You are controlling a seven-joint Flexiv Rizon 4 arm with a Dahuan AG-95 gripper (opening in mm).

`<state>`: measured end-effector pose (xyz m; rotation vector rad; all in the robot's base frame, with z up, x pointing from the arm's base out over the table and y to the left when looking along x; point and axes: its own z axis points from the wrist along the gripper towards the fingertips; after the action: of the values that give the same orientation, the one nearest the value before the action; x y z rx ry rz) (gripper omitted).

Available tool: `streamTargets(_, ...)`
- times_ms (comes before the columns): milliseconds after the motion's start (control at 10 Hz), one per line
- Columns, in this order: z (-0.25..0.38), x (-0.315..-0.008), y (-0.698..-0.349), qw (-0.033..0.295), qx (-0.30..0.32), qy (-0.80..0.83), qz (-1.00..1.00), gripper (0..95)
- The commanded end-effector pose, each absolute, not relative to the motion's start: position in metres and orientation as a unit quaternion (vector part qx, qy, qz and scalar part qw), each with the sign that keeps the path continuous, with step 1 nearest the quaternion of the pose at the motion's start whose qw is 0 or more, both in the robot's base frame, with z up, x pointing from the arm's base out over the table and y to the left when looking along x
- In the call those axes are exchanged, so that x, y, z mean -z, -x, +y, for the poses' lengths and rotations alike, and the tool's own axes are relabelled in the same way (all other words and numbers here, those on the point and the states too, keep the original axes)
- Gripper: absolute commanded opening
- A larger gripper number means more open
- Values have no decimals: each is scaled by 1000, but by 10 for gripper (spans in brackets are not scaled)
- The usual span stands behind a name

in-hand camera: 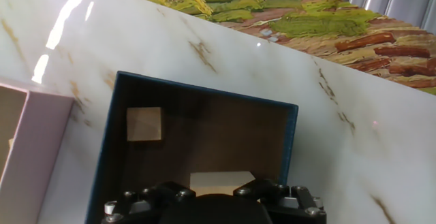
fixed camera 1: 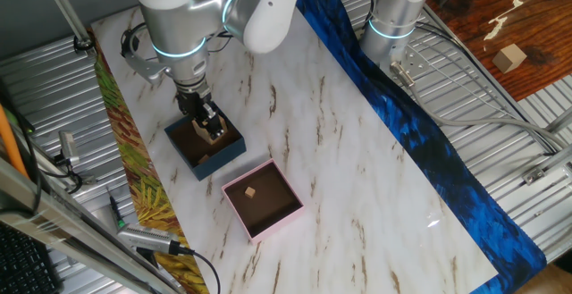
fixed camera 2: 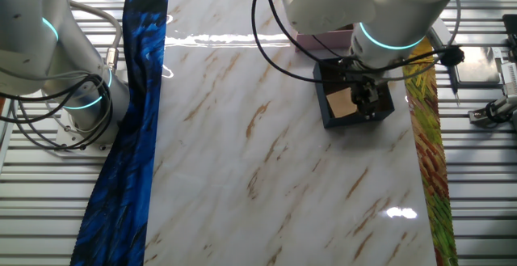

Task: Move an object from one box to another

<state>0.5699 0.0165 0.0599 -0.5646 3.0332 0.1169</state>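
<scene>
The dark navy box (fixed camera 1: 211, 162) sits on the marble table, with the pale pink box (fixed camera 1: 270, 230) just beside it. My gripper (fixed camera 1: 211, 130) reaches down into the navy box and is shut on a pale wooden block (in-hand camera: 219, 181), which shows between the fingers at the bottom of the hand view. A second wooden block (in-hand camera: 144, 124) lies in the far left corner of the navy box (in-hand camera: 107, 142). A small wooden block (fixed camera 1: 253, 191) rests on the brown floor of the pink box. In the other fixed view the gripper (fixed camera 2: 367, 98) stands inside the navy box (fixed camera 2: 327, 98).
A leaf-patterned cloth strip (fixed camera 1: 134, 169) borders the table next to the navy box. A blue cloth strip (fixed camera 1: 420, 124) runs along the opposite side. A second robot arm base (fixed camera 1: 393, 26) stands beyond the blue strip. Tools (fixed camera 1: 147, 239) lie off the table edge.
</scene>
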Motion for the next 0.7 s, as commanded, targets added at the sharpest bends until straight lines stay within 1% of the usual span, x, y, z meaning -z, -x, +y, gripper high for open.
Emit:
streamTargets(100,16,-60,-570,24,-38,181,983,570)
streamTargets(200,16,-59,-570,24,-38,180,983,380)
streamTargets(300,16,-59,-569,24,-38,180,983,380)
streamTargets(500,16,-59,-569,25,-35,178,983,0)
streamTargets(700,16,-59,-569,25,-29,178,983,0)
